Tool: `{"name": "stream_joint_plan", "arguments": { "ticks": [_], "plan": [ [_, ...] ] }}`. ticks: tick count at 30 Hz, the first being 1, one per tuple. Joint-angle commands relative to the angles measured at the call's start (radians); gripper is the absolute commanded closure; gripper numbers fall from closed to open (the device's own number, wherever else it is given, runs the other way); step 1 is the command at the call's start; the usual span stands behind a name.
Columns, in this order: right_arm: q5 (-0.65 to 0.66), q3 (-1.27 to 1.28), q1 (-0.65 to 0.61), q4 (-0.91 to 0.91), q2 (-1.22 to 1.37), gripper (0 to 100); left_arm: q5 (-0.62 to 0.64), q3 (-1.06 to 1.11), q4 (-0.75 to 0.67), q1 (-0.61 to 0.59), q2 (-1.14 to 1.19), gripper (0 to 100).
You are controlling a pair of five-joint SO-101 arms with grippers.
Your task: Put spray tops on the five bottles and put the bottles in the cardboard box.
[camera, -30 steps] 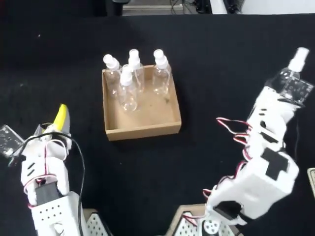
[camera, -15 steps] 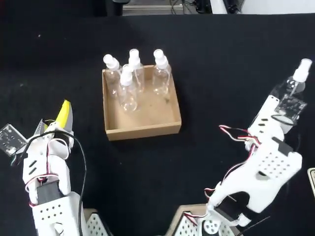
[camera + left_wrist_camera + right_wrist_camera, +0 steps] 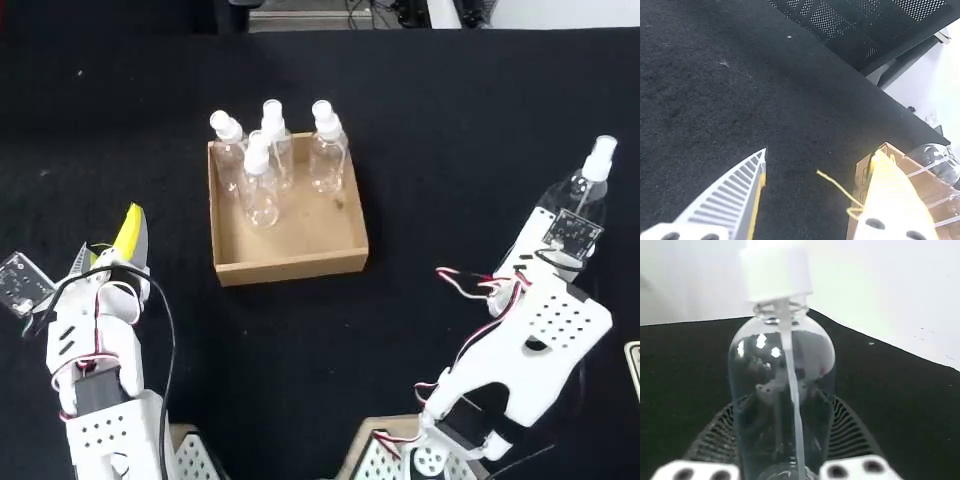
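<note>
— Where's the fifth bottle (image 3: 580,190)?
— Your right end effector (image 3: 785,432) grips it, spray top (image 3: 603,152) on, near the bench's (image 3: 450,120) right side, well apart from the cardboard box (image 3: 290,265).
— Room inside?
— Four bottles (image 3: 328,150) crowd the far half; the near half lies open. Your left end effector (image 3: 820,155) is spread, left of the box.

High view over table (image 3: 450,100), left wrist low toward shared cardboard box (image 3: 861,176), right wrist close on bottle (image 3: 782,390)
</note>
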Motion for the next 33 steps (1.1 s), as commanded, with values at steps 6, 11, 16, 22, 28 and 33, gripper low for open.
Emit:
{"name": "stream_joint_plan", "arguments": {
  "ticks": [6,11,16,22,28,33],
  "plan": [
    [0.008,-0.042,0.011,-0.021,-0.007,83.0,-0.003,0.022,-0.018,0.013,-0.012,69],
    [0.008,-0.042,0.000,-0.021,-0.013,82.5,-0.002,0.022,-0.020,0.013,-0.012,69],
    [0.008,-0.027,-0.006,-0.012,-0.047,74.8,-0.002,0.022,-0.021,0.013,-0.012,69],
    [0.006,0.068,-0.028,0.077,-0.208,67.9,-0.006,0.022,-0.025,0.013,-0.012,69],
    [0.002,0.099,-0.023,0.249,-0.400,68.7,-0.008,0.022,-0.025,0.013,-0.012,69],
    [0.000,0.101,-0.020,0.390,-0.496,68.7,-0.008,0.022,-0.025,0.013,-0.012,69]
  ]
}}
